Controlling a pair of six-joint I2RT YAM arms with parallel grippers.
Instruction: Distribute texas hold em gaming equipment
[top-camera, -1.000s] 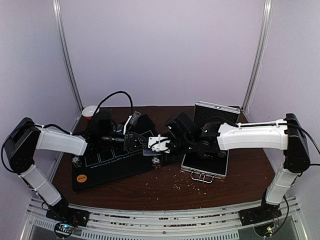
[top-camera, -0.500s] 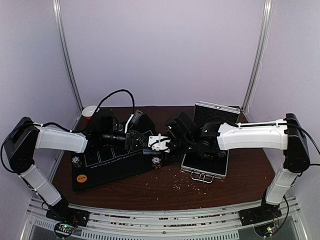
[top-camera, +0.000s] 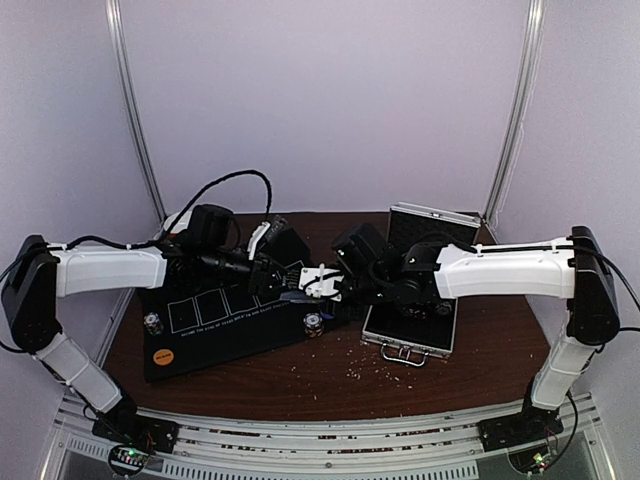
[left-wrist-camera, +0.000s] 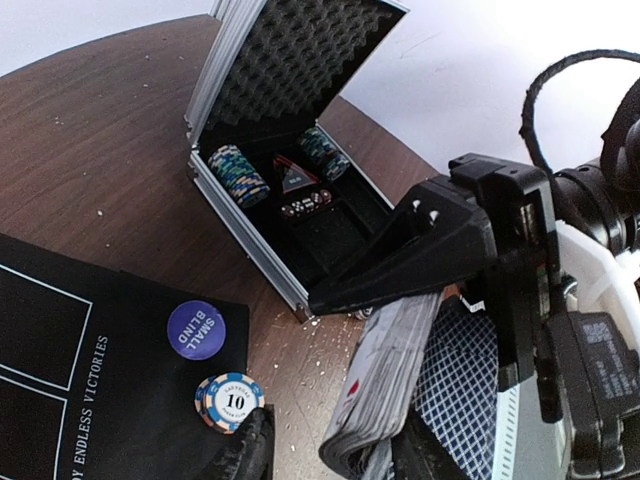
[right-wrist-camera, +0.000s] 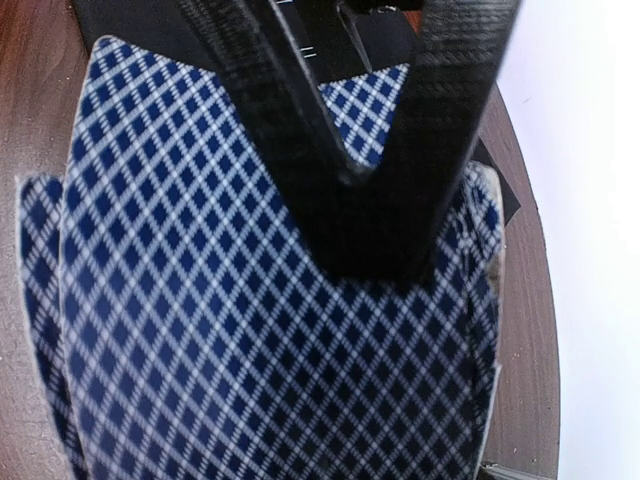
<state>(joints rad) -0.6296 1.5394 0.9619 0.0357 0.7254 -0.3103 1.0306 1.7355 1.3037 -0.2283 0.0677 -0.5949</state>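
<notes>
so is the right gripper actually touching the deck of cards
Touching. The left wrist view shows a finger of the right gripper pressed flat on the deck of cards; the right wrist view shows both against the card back.

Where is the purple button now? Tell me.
In the left wrist view the purple button lies on the black mat near its corner, at lower left, beside a striped chip stack and short of the open silver case.
</notes>
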